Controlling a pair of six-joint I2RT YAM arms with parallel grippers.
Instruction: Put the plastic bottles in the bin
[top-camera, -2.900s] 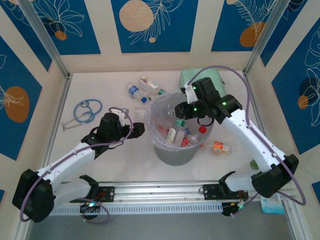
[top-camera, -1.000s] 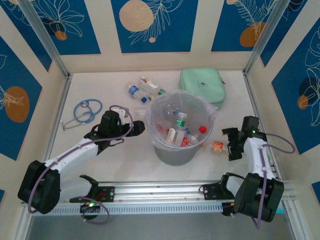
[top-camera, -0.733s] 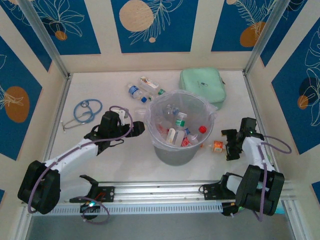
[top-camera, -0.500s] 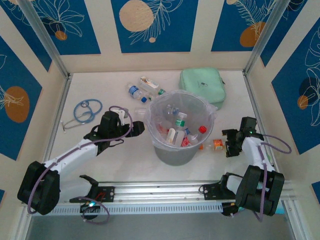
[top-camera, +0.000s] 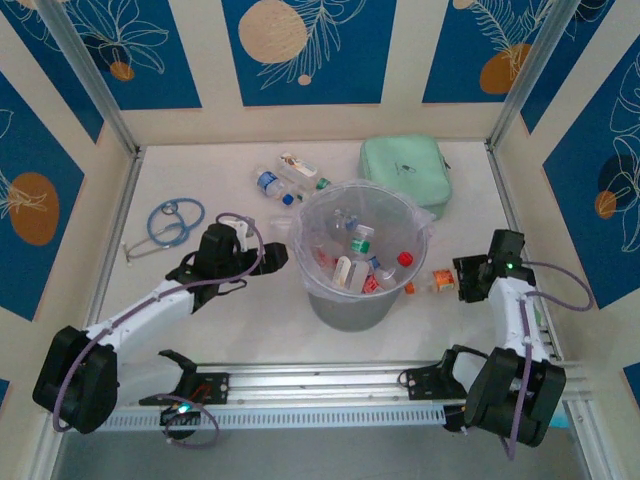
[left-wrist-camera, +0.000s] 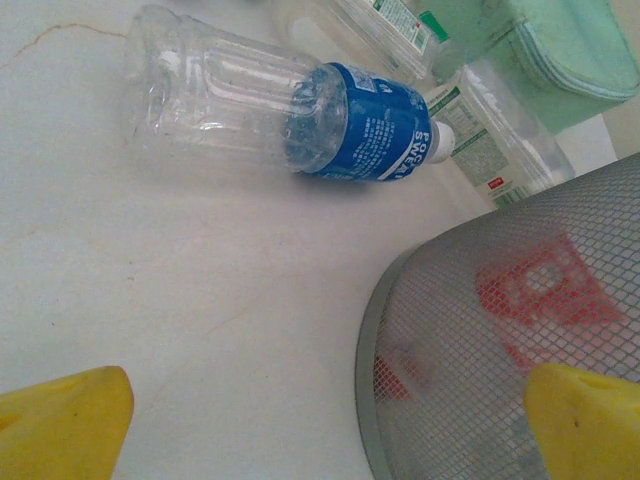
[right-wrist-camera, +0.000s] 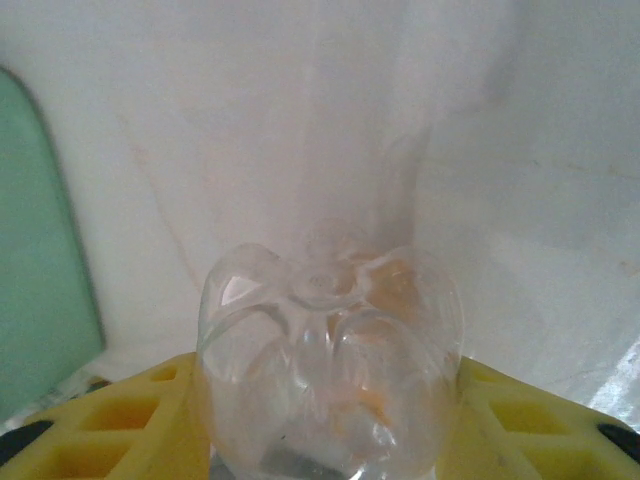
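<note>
Compared with a second ago, the right end effector (top-camera: 462, 279) has gone from wide open to narrow. It now grips the base of the orange-labelled bottle (top-camera: 437, 281), which has shifted slightly on the bench (top-camera: 200, 330). The bottle points straight ahead of the end effector, its cap towards the bin (top-camera: 352, 308) just beyond. The left end effector (top-camera: 277, 257) has not moved and stays wide open, holding nothing.

The right wrist view adds the grip itself: the bottle's clear, lobed base (right-wrist-camera: 330, 360) fills the gap, and the yellow fingers (right-wrist-camera: 130, 420) touch it on both sides.

The left wrist view shows the bin's grey mesh wall (left-wrist-camera: 480, 330) just ahead by one finger. Further ahead, a blue-labelled bottle (left-wrist-camera: 300, 115) lies on its side. The mint-green pouch (left-wrist-camera: 560, 45) sits beyond it.
</note>
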